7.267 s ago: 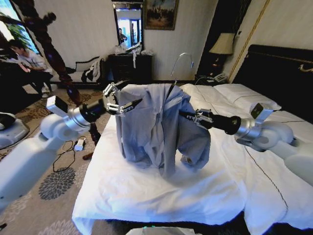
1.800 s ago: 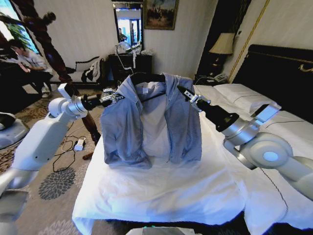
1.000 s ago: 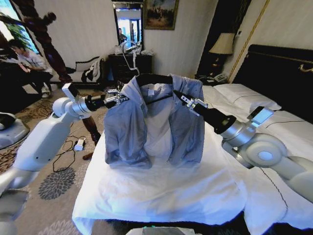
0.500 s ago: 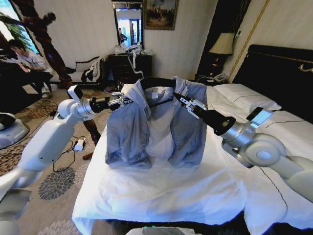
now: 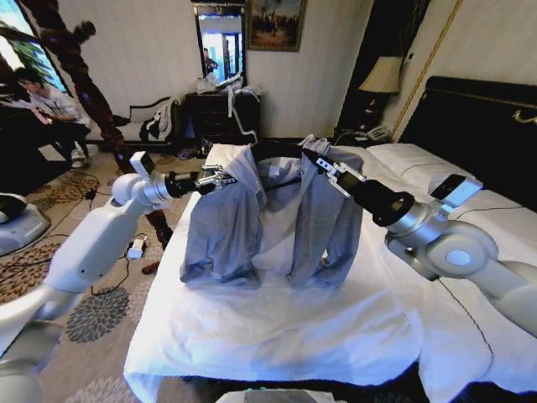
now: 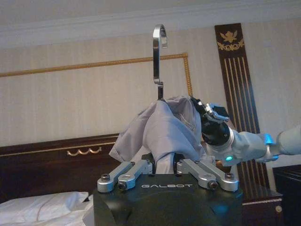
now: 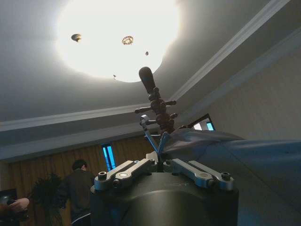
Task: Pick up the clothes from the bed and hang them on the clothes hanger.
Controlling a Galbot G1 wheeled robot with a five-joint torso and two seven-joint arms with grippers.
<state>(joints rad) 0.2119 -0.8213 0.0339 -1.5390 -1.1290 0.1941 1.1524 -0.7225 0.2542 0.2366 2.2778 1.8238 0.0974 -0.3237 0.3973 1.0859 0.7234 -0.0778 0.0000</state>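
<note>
The clothes (image 5: 268, 218) are draped on the clothes hanger (image 5: 241, 107), stretched between both jaws: left gripper (image 5: 220, 179) and right gripper (image 5: 329, 168) each clenched on a shoulder, hem resting on the bed (image 5: 277, 327).

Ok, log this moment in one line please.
left claw: grips shirt shoulder | right claw: grips other shoulder | shirt: on hanger, hem on bed

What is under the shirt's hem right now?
The shirt hangs on the hanger between the left gripper and right gripper; its hem rests on the bed. Anything beneath is covered.
</note>
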